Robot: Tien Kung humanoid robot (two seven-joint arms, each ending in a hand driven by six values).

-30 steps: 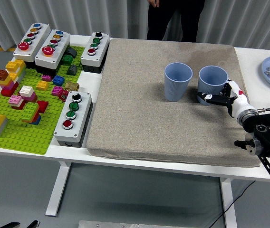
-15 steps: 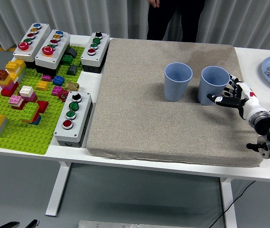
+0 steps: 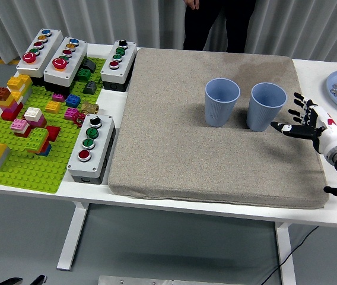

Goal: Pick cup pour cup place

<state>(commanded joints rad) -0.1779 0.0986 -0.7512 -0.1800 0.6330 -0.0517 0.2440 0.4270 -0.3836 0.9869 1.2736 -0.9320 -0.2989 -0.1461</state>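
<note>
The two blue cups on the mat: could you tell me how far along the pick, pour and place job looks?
Both the left cup and the right cup stand upright on the grey mat, so placing looks done. The right hand is open beside the right cup, apart from it, holding nothing. Nothing visibly remains.

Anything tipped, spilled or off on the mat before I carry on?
Nothing stands out. Both blue cups, the left cup and the right cup, stand upright on the grey mat, no spill visible. The right hand is open beside the right cup, not touching it.
</note>
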